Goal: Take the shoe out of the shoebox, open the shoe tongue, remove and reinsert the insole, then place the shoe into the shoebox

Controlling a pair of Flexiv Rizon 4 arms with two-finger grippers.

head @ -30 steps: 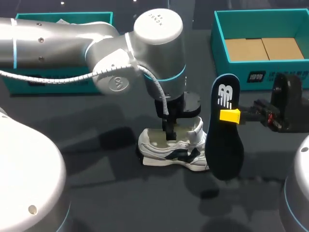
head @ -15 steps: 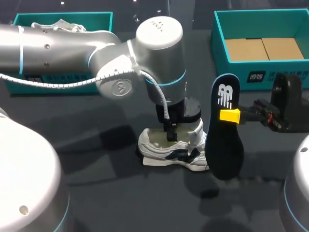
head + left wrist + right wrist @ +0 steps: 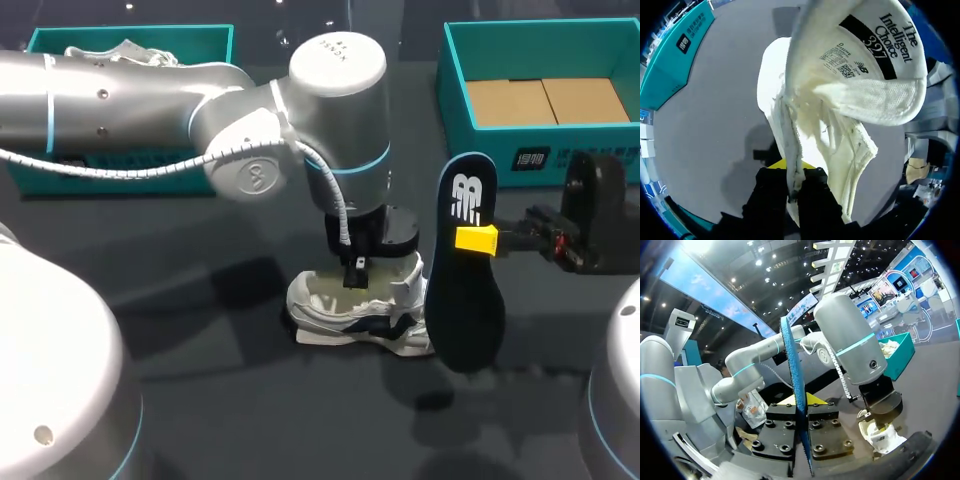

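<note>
Fingers of my left gripper (image 3: 795, 174) were pinched tight on the side wall of the white shoe (image 3: 350, 318), which sat on the dark table (image 3: 200, 390) right under that gripper, while my right gripper (image 3: 480, 240) squeezed the dark insole (image 3: 465, 300), standing up tall just beside the shoe.

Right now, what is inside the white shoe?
The shoe looks hollow and pale inside; its insole is out, held by the right gripper. The left gripper pinches its edge. The toe end is hidden under the tongue.
</note>
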